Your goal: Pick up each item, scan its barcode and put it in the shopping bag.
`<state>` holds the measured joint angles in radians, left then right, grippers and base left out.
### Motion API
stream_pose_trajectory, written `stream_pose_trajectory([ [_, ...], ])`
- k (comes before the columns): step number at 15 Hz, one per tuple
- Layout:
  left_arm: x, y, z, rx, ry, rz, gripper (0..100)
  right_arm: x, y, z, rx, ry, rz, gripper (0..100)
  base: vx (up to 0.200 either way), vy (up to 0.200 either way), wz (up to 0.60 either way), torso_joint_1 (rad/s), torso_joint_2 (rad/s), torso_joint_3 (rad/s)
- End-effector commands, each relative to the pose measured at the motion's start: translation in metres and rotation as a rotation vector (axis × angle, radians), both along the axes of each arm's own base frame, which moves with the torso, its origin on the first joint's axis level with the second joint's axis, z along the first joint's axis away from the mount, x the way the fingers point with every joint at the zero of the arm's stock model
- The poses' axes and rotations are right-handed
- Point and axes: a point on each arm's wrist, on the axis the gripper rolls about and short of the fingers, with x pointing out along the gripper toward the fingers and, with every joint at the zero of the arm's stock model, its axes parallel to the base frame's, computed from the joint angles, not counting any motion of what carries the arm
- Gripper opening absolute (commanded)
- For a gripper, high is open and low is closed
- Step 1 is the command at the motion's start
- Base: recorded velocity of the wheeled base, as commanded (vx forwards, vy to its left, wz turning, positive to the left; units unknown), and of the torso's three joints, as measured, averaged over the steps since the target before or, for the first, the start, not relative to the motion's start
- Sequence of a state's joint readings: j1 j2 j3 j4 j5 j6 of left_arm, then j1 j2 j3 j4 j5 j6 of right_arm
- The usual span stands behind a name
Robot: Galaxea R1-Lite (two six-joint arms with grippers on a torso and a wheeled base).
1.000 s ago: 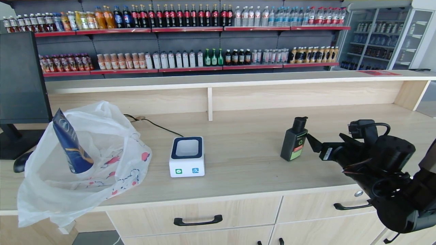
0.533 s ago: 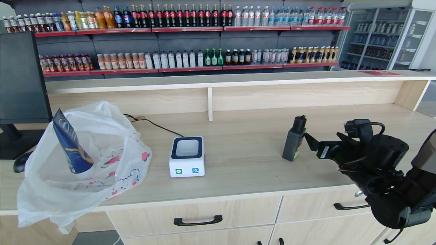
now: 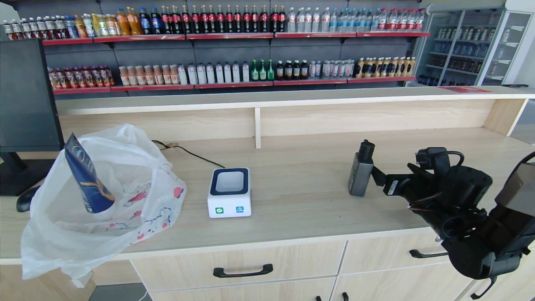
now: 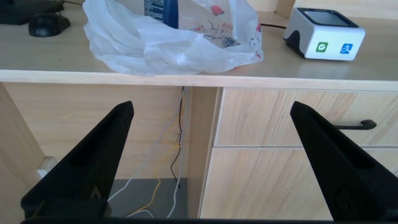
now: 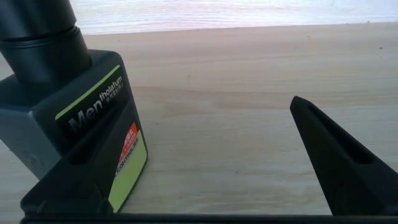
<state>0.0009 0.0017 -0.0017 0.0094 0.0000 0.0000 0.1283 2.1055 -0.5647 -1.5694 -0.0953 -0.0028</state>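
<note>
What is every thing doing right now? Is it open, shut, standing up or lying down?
Shopping bag: open, slumped on the counter.
Blue tube: standing in the bag.
Dark bottle: upright on the counter.
Scanner: face up, nothing over it.
Right gripper: fingers open, one touching the bottle.
Left gripper: fingers open, empty.
Drawers: shut.

A pale wooden counter [image 3: 292, 196] lay under the jaws of the right gripper [image 3: 367, 175], drawers [image 3: 242, 267] below. Far beyond them, red shelves [image 3: 230, 85] lined a dark wall [image 3: 154, 52], beside a glass-fronted fridge [image 3: 459, 46].
</note>
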Motion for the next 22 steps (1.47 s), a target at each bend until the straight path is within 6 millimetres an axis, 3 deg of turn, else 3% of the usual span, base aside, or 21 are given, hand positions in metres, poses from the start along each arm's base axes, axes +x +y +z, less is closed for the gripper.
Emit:
stream_pose_trajectory([
  [1,0.0,0.0,0.0,0.0,0.0,0.001,100,0.001,0.002,-0.001,0.0,0.001,0.005,100,0.0,0.0,0.0,0.0,0.0,0.0],
  [11,0.0,0.0,0.0,0.0,0.0,0.001,100,0.0,-0.002,0.001,0.0,-0.004,-0.005,100,0.0,0.0,0.0,0.0,0.0,0.0],
  [18,0.0,0.0,0.0,0.0,0.0,0.001,100,-0.041,-0.004,0.027,-0.038,-0.028,0.004,100,0.0,0.0,0.0,0.0,0.0,0.0],
  [22,0.0,0.0,0.0,0.0,0.001,0.001,100,-0.063,0.019,0.033,-0.043,-0.032,0.097,100,0.0,0.0,0.0,0.0,0.0,0.0],
])
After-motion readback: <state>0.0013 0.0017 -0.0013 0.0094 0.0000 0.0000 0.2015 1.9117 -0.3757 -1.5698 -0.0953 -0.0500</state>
